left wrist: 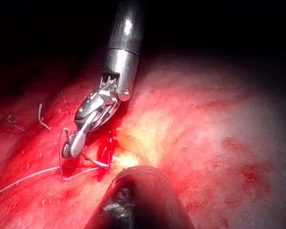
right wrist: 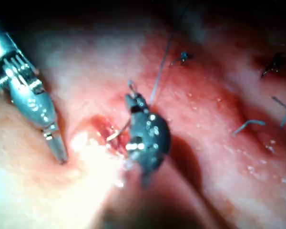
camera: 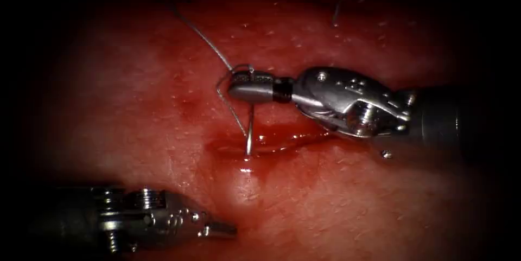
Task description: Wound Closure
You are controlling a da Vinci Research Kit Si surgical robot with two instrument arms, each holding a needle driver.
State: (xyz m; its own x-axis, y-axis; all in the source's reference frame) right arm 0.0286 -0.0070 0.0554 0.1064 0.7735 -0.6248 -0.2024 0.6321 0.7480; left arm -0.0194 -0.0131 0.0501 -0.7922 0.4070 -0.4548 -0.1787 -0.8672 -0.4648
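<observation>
The right tool (camera: pixel 244 84) reaches in from the right and is shut on the curved needle (camera: pixel 249 131) near its upper end. The needle's shaft hangs down from the jaws, and its lower end sits in the tissue at the left end of the cut (camera: pixel 282 141). Thread (camera: pixel 203 36) runs from the jaws up to the far left, and a thin loop (camera: pixel 228 106) curves beside the needle. The left tool (camera: pixel 222 229) lies low on the left, apart from the needle, shut and holding nothing. The right wrist view shows the left tool (right wrist: pixel 57 148) beside the needle (right wrist: pixel 115 133).
Red fluid (camera: pixel 271 144) pools along the cut. A cut end of thread (camera: pixel 342 6) lies on the tissue above the right tool. The right wrist view shows a cut thread end (right wrist: pixel 248 125) and dark earlier stitches (right wrist: pixel 181 57). A pale raised patch of tissue (camera: pixel 244 188) sits below the cut.
</observation>
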